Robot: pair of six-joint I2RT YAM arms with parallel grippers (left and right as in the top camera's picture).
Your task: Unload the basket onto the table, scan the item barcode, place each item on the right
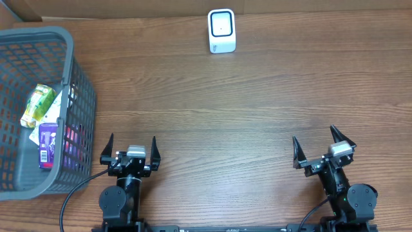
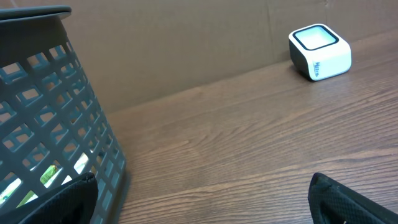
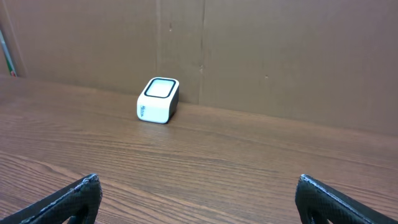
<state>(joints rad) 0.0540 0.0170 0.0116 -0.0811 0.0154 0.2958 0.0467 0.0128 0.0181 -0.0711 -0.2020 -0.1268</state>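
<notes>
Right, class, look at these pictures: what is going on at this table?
Nothing is being handled yet. The left gripper and right gripper both sit open and empty at the near edge of the table. The items to scan, among them a yellow-green carton and a purple packet, lie in the grey basket on the left. The white scanner stands at the far edge.

A brown wood-grain worktop [image 1: 225,109] fills the overhead view. A grey plastic basket [image 1: 82,109] with lattice walls and a solid rim stands on it at the left edge. Brown cardboard panels [image 3: 280,56] stand upright along the worktop's far edge, their seams vertical
</notes>
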